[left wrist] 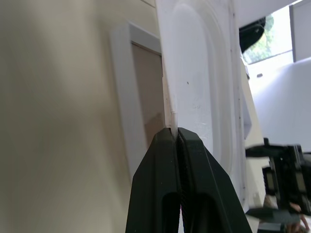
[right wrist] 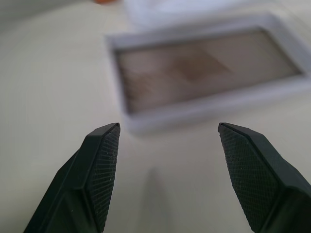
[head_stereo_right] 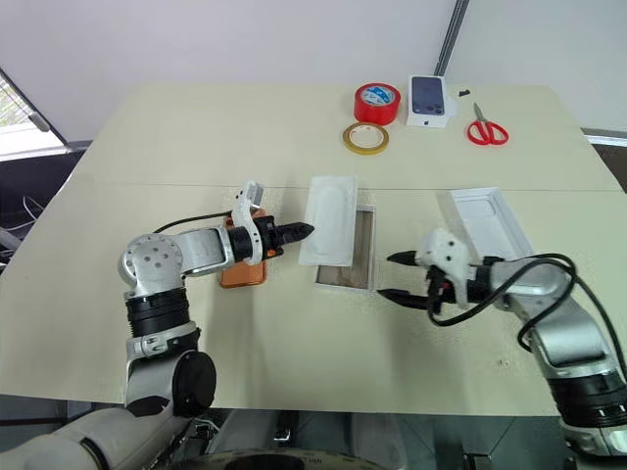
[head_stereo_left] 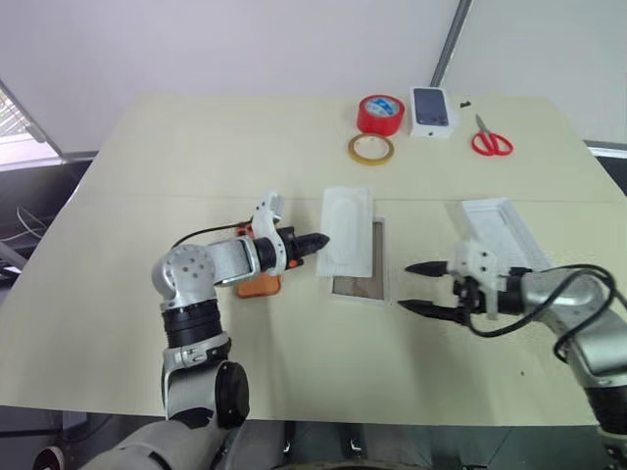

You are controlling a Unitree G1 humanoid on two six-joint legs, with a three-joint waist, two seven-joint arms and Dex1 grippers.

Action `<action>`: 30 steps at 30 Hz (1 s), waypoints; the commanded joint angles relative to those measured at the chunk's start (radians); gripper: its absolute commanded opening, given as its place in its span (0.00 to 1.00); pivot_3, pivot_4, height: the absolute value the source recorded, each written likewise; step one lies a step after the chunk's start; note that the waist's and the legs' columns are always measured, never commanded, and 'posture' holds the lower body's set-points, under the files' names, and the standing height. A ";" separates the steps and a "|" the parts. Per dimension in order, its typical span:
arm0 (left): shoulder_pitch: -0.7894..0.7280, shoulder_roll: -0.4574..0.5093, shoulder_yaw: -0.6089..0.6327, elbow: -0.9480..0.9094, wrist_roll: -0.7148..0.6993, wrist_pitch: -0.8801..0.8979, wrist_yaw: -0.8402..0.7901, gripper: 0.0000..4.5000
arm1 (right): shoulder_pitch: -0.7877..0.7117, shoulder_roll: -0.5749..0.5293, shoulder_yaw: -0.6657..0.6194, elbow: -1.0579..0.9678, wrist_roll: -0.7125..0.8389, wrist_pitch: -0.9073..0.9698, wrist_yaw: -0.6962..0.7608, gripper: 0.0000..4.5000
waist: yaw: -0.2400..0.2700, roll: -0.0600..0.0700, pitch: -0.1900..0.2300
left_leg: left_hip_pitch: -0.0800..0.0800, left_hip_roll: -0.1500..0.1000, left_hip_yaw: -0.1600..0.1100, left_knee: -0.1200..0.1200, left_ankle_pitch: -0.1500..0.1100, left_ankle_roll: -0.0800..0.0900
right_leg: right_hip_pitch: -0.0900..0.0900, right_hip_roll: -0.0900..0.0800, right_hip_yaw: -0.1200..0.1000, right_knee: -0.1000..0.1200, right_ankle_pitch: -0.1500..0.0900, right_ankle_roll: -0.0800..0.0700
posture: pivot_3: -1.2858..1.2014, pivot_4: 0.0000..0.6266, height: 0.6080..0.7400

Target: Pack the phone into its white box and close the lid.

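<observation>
Insert (head_stereo_left: 347, 230) pinched at its edge by the left fingers (left wrist: 176, 141) should be laid onto the white box (head_stereo_left: 359, 284); right gripper (head_stereo_left: 423, 287) open; phone (head_stereo_right: 243, 266) at the box's nine o'clock.

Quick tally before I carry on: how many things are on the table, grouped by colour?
White: 4 (white box, insert with oval recess, lid, small box with phone picture)
Red: 2 (red tape roll, scissors)
Orange: 1 (phone)
Yellowish clear: 1 (tape ring)
Total: 8
</observation>
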State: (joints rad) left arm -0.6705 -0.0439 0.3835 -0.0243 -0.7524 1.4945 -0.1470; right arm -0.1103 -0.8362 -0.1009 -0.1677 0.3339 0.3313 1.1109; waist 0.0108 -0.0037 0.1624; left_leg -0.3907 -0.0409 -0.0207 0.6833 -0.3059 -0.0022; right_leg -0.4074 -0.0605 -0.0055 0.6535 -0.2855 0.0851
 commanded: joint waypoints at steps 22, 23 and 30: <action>0.030 0.136 -0.139 -0.226 -0.025 -0.282 -0.206 0.89 | -0.204 0.153 0.040 0.007 0.082 0.023 -0.114 0.55 | -0.002 0.000 0.000 | 0.000 0.000 0.000 0.000 0.001 -0.002 | -0.001 0.000 0.000 0.001 0.000 0.000 | 0.52 0.24 1.00; 0.066 0.210 -0.222 -0.260 0.043 -0.382 -0.271 0.89 | -0.209 0.149 0.069 -0.003 0.061 0.022 -0.104 0.47 | -0.004 0.000 0.000 | 0.000 0.000 0.000 0.000 0.001 -0.002 | -0.001 0.000 0.000 0.001 0.000 0.000 | 0.52 0.24 1.00; 0.298 0.524 -0.388 -0.208 0.261 -0.897 -0.648 0.89 | -0.259 0.212 0.258 0.070 -0.100 -0.068 -0.117 0.01 | -0.006 0.002 -0.001 | 0.001 0.000 0.000 -0.002 0.001 -0.002 | -0.001 0.000 0.000 0.000 0.000 -0.001 | 0.52 0.24 1.00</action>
State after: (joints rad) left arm -0.3743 0.4634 -0.0067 -0.2302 -0.5301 0.7125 -0.7388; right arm -0.3523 -0.6288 0.1361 -0.1047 0.2632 0.2954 0.9967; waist 0.0046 -0.0021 0.1617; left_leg -0.3899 -0.0407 -0.0209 0.6815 -0.3045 -0.0044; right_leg -0.4083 -0.0608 -0.0053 0.6534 -0.2857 0.0843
